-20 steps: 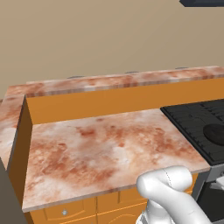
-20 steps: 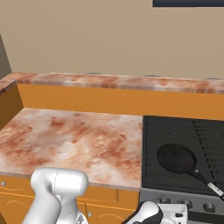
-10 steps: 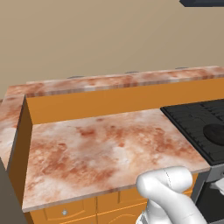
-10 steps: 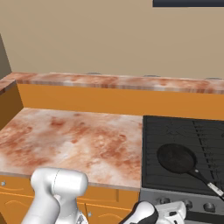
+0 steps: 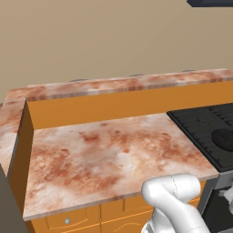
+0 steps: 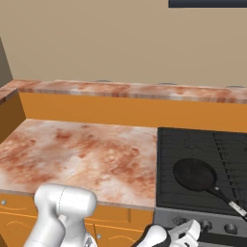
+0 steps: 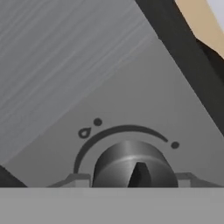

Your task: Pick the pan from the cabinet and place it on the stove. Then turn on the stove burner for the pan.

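**One pan on the stove, gripper low at a front knob**

Counted: 1 pan, 1 stove, 1 arm. The pan is round and matte black and sits on the dark grates of the stove, in the front-left part as the right base view shows it. Its long handle goes toward the front-right corner and ends near the edge of the grates. In the left base view a piece of the pan shows at the right border, on the stove.

On the grey front edge of the stove abt 3 round knobs show in the right base view; one of them is the knob just beside the gripper. The hand view is very close to one knob w/ a curved line and 2 dots around it. Both fingertips stand left and right of this knob, very near its sides; contact or small gap, I cannot tell, so open or gripping is not clear.

Around: 1 reddish marbled countertop left of the stove, w/ an orange back panel and a raised marbled ledge behind. Drawer fronts under the counter. The white arm elbow covers part of the counter front edge.
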You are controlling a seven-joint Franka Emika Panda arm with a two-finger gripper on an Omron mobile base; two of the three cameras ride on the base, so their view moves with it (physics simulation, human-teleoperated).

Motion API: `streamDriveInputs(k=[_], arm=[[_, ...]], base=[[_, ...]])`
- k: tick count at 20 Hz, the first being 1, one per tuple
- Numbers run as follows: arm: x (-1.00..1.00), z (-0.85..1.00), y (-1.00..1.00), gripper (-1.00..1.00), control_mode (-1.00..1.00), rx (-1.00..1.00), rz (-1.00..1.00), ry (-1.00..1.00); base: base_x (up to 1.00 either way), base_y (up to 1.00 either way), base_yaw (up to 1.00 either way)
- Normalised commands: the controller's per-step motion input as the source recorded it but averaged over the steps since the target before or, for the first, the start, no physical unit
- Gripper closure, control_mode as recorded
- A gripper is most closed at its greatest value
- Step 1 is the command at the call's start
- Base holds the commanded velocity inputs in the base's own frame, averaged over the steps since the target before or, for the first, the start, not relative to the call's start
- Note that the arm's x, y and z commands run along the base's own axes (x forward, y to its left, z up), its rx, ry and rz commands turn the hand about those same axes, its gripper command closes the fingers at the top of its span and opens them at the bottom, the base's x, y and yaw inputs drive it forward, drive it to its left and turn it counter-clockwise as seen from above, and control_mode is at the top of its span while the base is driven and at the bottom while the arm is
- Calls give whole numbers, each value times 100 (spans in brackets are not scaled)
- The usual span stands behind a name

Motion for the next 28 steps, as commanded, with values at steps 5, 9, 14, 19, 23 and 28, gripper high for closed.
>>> streamDriveInputs(k=[5,9,14,19,23,28], arm=[[-9,0,0,100,-100,-36,4,0],[-7,0,0,100,-100,-32,4,0],[-4,0,0,100,-100,-28,3,1],[0,0,21,100,-100,-12,1,6],[-1,-2,6,-100,-100,-2,0,3],[-31,0,19,-100,-100,0,0,0]], base=[[0,0,0],[0,0,0],[0,0,0],[0,0,0],[0,0,0],[0,0,0]])
